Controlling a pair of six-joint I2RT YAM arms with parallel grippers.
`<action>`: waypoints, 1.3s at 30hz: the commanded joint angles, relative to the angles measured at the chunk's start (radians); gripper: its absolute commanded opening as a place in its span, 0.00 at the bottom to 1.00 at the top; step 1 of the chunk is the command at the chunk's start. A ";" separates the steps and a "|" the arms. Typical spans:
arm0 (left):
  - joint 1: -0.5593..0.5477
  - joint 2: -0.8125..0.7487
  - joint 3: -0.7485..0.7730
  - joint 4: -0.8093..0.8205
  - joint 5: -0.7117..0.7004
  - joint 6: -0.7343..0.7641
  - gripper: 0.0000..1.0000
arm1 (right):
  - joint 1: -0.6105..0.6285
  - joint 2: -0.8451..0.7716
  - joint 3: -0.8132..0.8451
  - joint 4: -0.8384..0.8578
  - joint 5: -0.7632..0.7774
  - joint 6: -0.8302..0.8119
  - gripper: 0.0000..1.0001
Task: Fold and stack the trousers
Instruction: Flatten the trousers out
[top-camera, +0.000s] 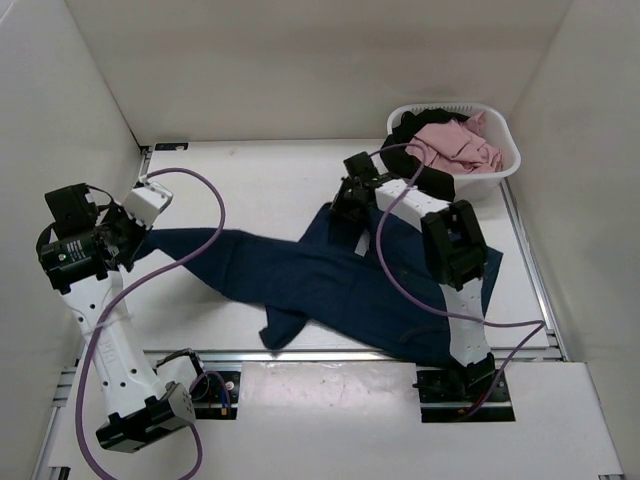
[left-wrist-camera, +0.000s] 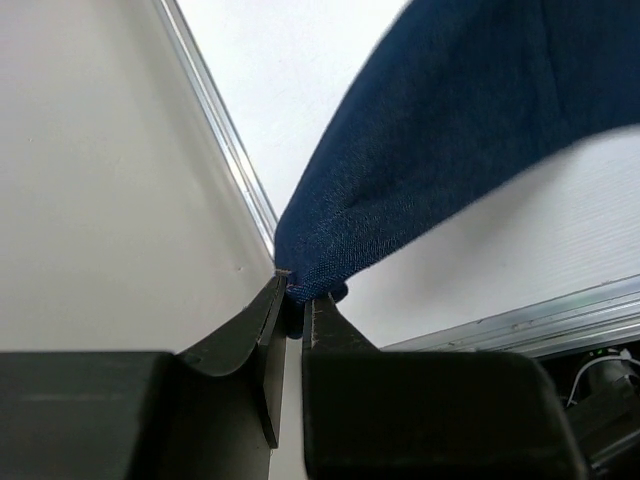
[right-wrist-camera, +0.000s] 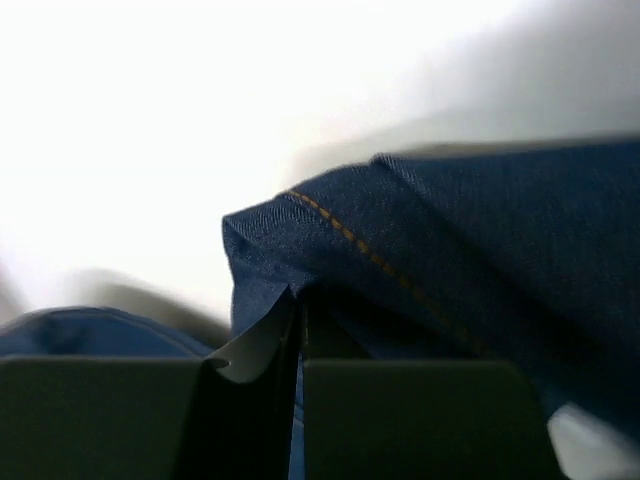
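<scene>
1. Left gripper (left-wrist-camera: 297, 292): the jaws are all but closed, pinching a hem corner of the navy trousers (top-camera: 330, 285). The cloth rises up and to the right of the tips, lifted off the table (top-camera: 260, 170) there.
2. Right gripper (right-wrist-camera: 298, 300): the jaws are pressed together on a folded denim edge with orange stitching. The fold sits just above the tips and runs off to their right. The wrist view is blurred, so whether this is waistband or hem cannot be told.
3. Trousers: one pair, strung between the two sets of jaws. A loose leg lies crumpled on the near side of that line, toward the arm bases. More cloth spreads under the right arm.
4. Basket (top-camera: 495, 178): just beyond the right jaws, well apart from the left. It holds pink cloth (top-camera: 455, 145) and black cloth (top-camera: 405, 130), the latter perhaps the second pair.
5. Step in hand, as judged: spreading the first pair flat before any fold. No fold is made and nothing is stacked.
6. Next move calls for:
   - an even pull apart to take up the slack;
   - lowering the cloth flat, with the loose leg brought into line;
   - care with the thin corner pinch at the left jaws, which may slip under tension.
</scene>
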 joint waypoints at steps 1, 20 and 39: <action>-0.002 -0.015 -0.007 -0.003 -0.036 0.022 0.14 | -0.071 -0.197 -0.078 0.481 0.013 0.220 0.00; -0.002 -0.071 -0.303 -0.003 -0.413 0.093 0.14 | -0.146 -0.299 -0.253 0.894 0.079 0.340 0.00; -0.002 -0.089 -0.282 0.138 -0.604 0.232 0.14 | -0.121 0.008 0.521 0.044 -0.148 -0.097 0.89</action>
